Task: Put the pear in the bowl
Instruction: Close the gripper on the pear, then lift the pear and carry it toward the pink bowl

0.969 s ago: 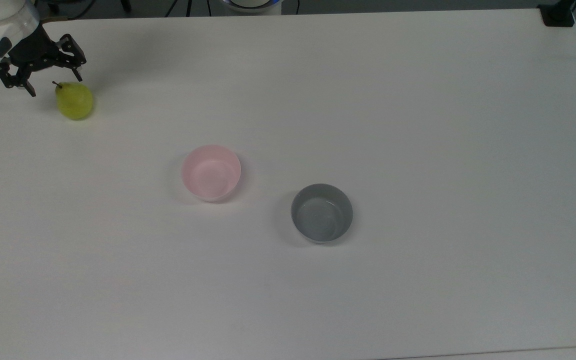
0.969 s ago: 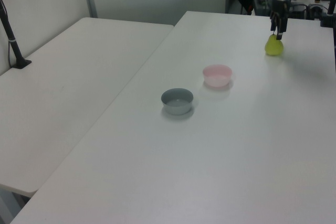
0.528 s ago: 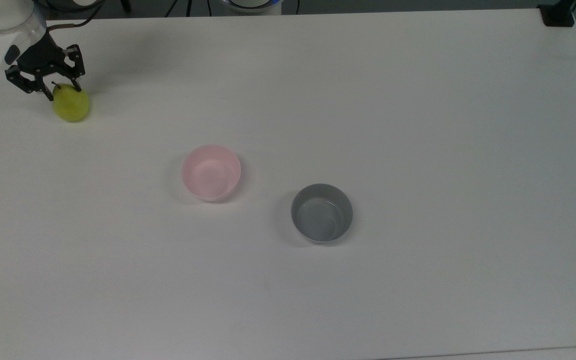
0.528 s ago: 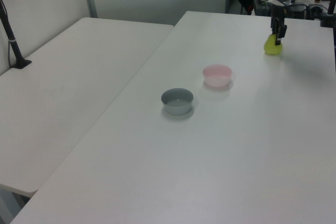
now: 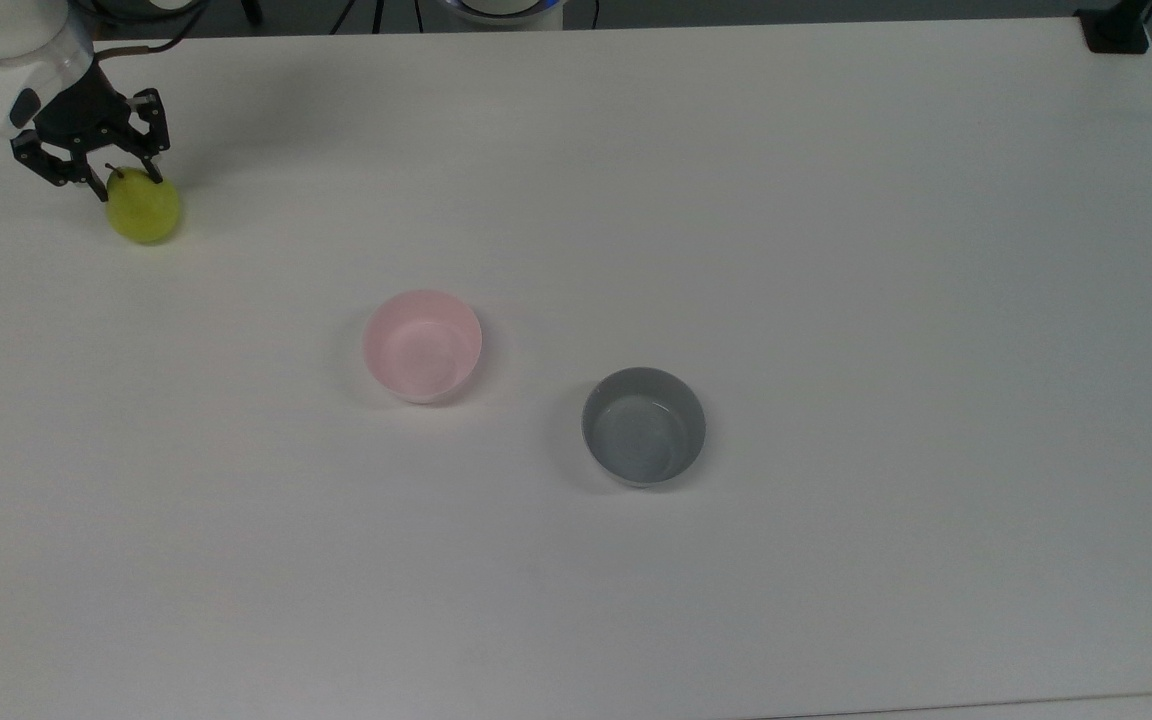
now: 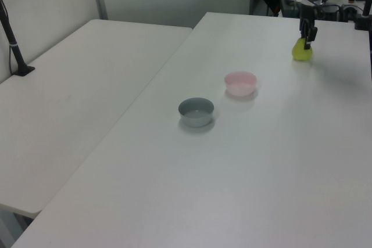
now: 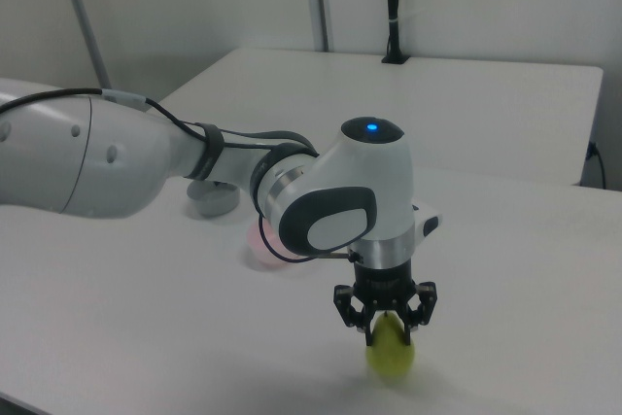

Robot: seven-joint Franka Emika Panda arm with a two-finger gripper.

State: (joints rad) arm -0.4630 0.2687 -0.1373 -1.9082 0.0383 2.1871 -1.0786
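Note:
The yellow-green pear [image 5: 144, 208] rests on the white table at the top view's far left, near the back edge. My gripper [image 5: 124, 180] has come down over its narrow top, and the black fingers press against the neck on either side of the stem. In the right view the gripper [image 7: 389, 332] grips the top of the pear [image 7: 391, 359] while its base touches the table. The left view puts the pear [image 6: 301, 53] under the gripper [image 6: 307, 38] at the far right. The pale pink bowl [image 5: 423, 345] [image 6: 240, 83] stands empty near the table's middle.
A grey bowl [image 5: 644, 426] [image 6: 196, 111] sits empty to the right of the pink one in the top view. A second white table [image 6: 87, 85] adjoins on the left view's left. A black clamp [image 5: 1116, 30] stands at the top view's back right corner.
Over the last second the gripper dropped onto the pear and its fingers closed around the neck, nudging the pear slightly left in the top view. The gripper has still been moving in the last half second.

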